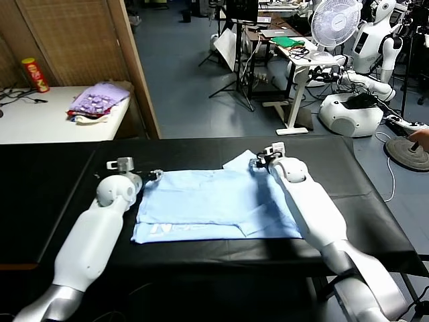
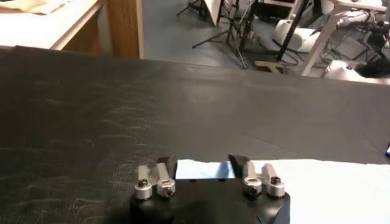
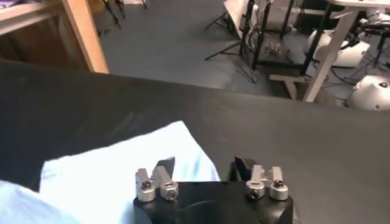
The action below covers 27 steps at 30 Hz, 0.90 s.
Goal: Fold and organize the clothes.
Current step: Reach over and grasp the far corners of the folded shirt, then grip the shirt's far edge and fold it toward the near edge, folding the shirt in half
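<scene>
While the pale blue T-shirt [image 1: 214,201] is spread flat across the middle of the black tabletop [image 1: 53,194], with its white print [image 1: 177,229] toward the near edge, both arms are parked at the shirt's hem on the far-edge side. The left gripper [image 1: 155,174] is set at the corner nearer the tabletop's left edge. The right gripper [image 1: 263,159] is set where a bit of cloth sticks out toward the far edge on the right. In both wrist views the jaws are seen spread, with the fabric edge lying in the gap or just under one finger, so nothing is pinched yet as far as can be told.

A two-corner pinch for the fold looks like the step in hand. It's probably done best if both jaws are closed on one layer of cloth right at the edge, pressed low so the thin cotton isn't missed. Both corners should then be lifted together and evenly, or the shirt could get dragged crooked.

The tabletop is matte and dark. Beyond its far edge on the left, a purple fabric pile [image 1: 100,100] and a red can [image 1: 35,74] are seen on a white side table [image 1: 40,124]. A fan [image 1: 335,20] and another robot [image 1: 375,40] are seen farther back in the lab.
</scene>
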Each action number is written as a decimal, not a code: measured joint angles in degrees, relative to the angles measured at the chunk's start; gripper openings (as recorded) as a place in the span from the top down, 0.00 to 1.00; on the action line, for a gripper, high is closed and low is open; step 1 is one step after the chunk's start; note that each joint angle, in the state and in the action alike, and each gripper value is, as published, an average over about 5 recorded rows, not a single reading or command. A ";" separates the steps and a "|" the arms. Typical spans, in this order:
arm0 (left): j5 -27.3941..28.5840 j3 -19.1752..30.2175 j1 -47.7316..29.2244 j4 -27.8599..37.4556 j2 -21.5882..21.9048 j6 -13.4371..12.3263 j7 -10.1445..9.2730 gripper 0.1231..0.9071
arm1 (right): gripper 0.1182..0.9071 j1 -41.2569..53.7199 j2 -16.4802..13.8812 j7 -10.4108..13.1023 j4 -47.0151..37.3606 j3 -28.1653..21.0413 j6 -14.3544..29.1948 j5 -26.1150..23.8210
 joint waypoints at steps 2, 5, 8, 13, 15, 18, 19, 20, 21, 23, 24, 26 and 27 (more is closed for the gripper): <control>0.13 0.02 0.24 -0.18 0.10 0.04 0.29 0.87 | 0.97 -0.13 0.29 0.13 -0.14 0.15 0.58 -0.06; 0.97 0.02 0.56 -0.52 0.08 0.06 0.65 0.98 | 1.00 -0.51 0.49 0.52 -0.17 0.65 2.48 -0.07; 3.04 -0.11 0.77 -0.91 -0.15 -0.20 1.14 0.98 | 0.99 -1.22 0.28 0.68 0.33 1.46 5.34 0.45; 5.79 -1.21 1.67 -2.75 -0.13 -2.77 1.05 0.99 | 0.99 -3.58 -1.66 -0.37 5.58 3.04 7.34 3.93; 5.55 -1.76 2.43 -4.40 0.35 -3.15 0.67 0.99 | 0.99 -5.18 -3.18 -0.84 9.51 3.63 6.86 5.74; 4.68 -2.65 4.19 -8.35 1.39 -3.28 0.03 0.99 | 0.99 -8.27 -6.26 -0.71 16.34 4.60 5.73 8.48; 4.31 -2.95 5.01 -9.99 1.83 -3.24 -0.19 0.99 | 0.99 -9.44 -7.44 -0.49 18.73 4.96 5.30 9.39; 3.92 -3.27 6.00 -11.77 2.31 -3.16 -0.44 0.99 | 0.99 -10.70 -8.68 -0.23 21.17 5.35 4.84 10.24; 3.56 -3.58 7.13 -13.65 2.83 -3.03 -0.76 0.99 | 0.99 -12.06 -9.98 0.10 23.67 5.77 4.26 11.06; 2.91 -4.25 9.68 -17.41 3.94 -2.78 -1.41 0.99 | 0.99 -14.90 -12.46 0.96 28.44 6.63 2.80 12.65; 2.72 -4.64 11.13 -19.35 4.54 -2.68 -1.68 0.99 | 0.99 -16.36 -13.64 1.48 30.70 7.05 1.95 13.45; 2.63 -5.48 14.12 -23.00 5.67 -2.52 -2.01 0.99 | 0.99 -19.22 -15.81 2.75 34.79 7.86 0.04 15.01; 2.88 -5.97 15.72 -24.79 6.19 -2.35 -2.14 0.99 | 0.99 -20.54 -16.73 3.27 36.52 8.23 -0.79 15.64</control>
